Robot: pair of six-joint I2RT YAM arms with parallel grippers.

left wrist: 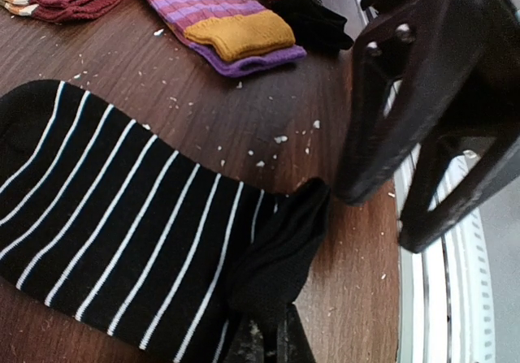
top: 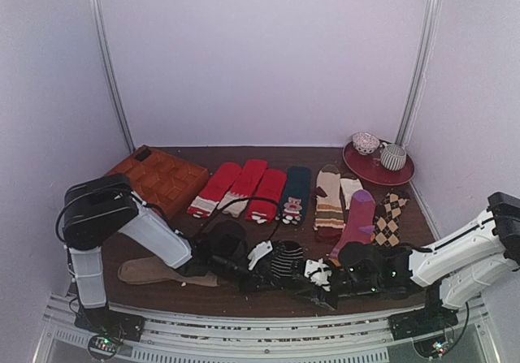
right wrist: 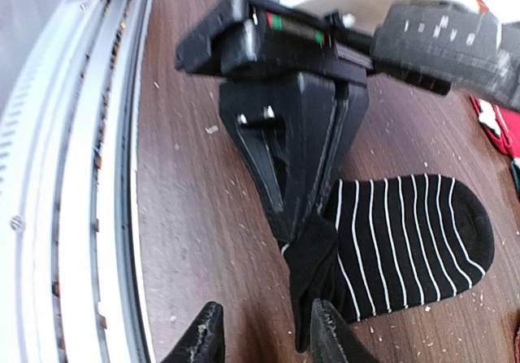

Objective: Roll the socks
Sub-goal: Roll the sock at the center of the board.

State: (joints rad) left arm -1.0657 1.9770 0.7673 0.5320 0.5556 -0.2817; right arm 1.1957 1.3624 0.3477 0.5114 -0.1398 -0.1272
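The sock, black with thin white stripes, is laid flat near the front edge of the table, between the two arms. Its plain black cuff is bunched and pinched by the left gripper, whose jaws are closed to a point on the fabric. This is shown best from the right wrist, where that gripper is seen from outside, tilted over the cuff. From the left wrist only its fingertips are caught at the bottom edge, with the cuff gathered into them. The right gripper is held well apart with nothing grasped. The cuff's folded end is seen reaching down between its fingers, close by one of them, though contact cannot be told. From the top both grippers are merged into dark clutter beside the sock and their states cannot be read there. A tan sock is shown to the left, and a purple sock is seen just beyond the striped one
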